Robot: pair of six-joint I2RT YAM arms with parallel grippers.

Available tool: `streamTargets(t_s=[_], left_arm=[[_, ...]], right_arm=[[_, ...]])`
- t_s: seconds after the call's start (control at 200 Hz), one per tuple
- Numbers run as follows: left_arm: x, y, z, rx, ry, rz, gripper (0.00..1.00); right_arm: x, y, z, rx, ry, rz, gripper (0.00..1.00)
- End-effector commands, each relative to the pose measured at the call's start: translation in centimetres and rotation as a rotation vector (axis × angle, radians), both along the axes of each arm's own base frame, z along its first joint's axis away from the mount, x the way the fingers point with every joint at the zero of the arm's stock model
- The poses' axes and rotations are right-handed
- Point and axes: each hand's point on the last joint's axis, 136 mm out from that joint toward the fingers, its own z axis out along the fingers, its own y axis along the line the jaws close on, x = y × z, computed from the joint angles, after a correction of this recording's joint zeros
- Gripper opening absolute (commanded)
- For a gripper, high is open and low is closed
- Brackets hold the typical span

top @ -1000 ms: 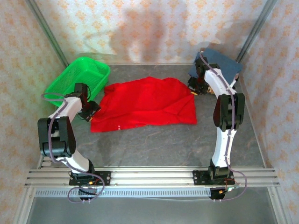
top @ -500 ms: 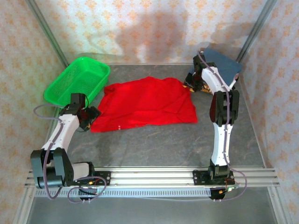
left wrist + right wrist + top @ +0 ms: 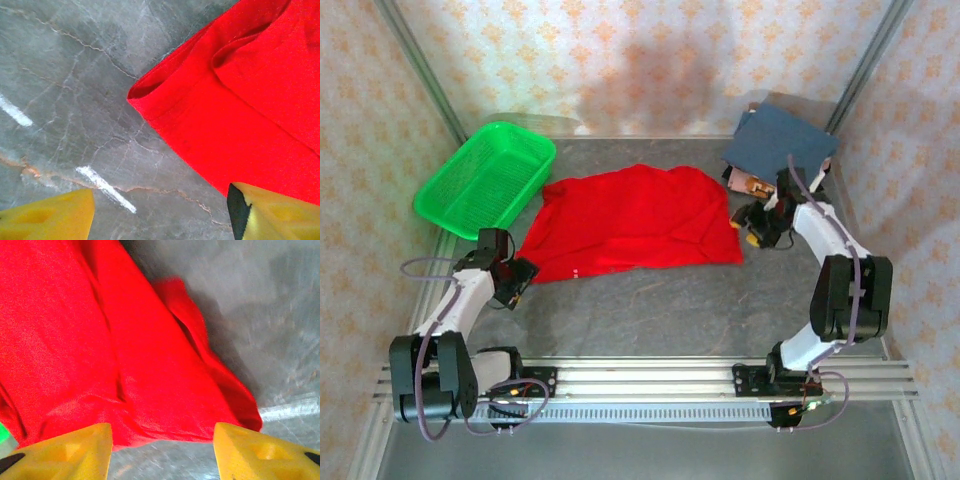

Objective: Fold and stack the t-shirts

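1. Viewing from above, I find the red t-shirt spread on the table, between both arms.
2. Left gripper: jaws apart, holding nothing, just beside the shirt's near-left corner.
3. Right gripper: jaws apart, holding nothing, at the shirt's right edge.
4. Slate-blue t-shirt: folded, lying in the back-right corner; green basket back-left.

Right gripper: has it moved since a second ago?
Yes. The right gripper has drawn away from the slate-blue shirt toward the near rail, beside the red shirt's right edge.
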Motion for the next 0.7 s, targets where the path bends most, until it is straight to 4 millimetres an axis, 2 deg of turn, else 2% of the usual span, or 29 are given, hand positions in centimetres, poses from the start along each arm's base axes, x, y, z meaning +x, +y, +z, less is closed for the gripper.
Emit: streamTargets(t_s=[0.0,0.14,0.345,0.43,0.5,0.555,0.615,0.671,0.696], left_arm=[[2.0,0.2,-0.6,-0.036,-0.066,0.043,0.68],[2.9,0.6,-1.6,-0.049,-0.069,0.060,0.64],[4.0,1.2,-2.6,-0.035,-0.071,0.067,0.60],[4.1,1.6,-3.1,-0.021,-0.061,0.074,0.56],[4.3,2.0,-3.4,-0.004,-0.047,0.071,0.49],[4.4,2.3,-3.6,0.012,-0.025,0.068,0.38],[4.2,2.8,-3.9,0.036,0.018,0.064,0.23],[3.8,3.3,-4.2,0.057,0.057,0.064,0.13],[3.6,3.5,-4.2,0.069,0.071,0.064,0.11]], right_arm=[[-1.0,1.0,-2.6,0.043,-0.008,0.040,0.53],[-1.6,0.8,-5.0,0.037,0.020,0.028,0.52],[-0.5,0.1,-5.4,-0.008,0.020,0.014,0.51],[-0.5,-0.5,-6.2,-0.045,0.052,0.011,0.43],[-0.7,-1.0,-6.8,-0.075,0.084,0.011,0.32],[-0.8,-1.3,-7.1,-0.102,0.105,0.013,0.21],[-0.8,-1.8,-6.9,-0.127,0.111,0.015,0.07],[-0.8,-2.3,-6.1,-0.161,0.102,0.015,0.00],[-0.8,-2.5,-5.7,-0.179,0.097,0.017,0.00]])
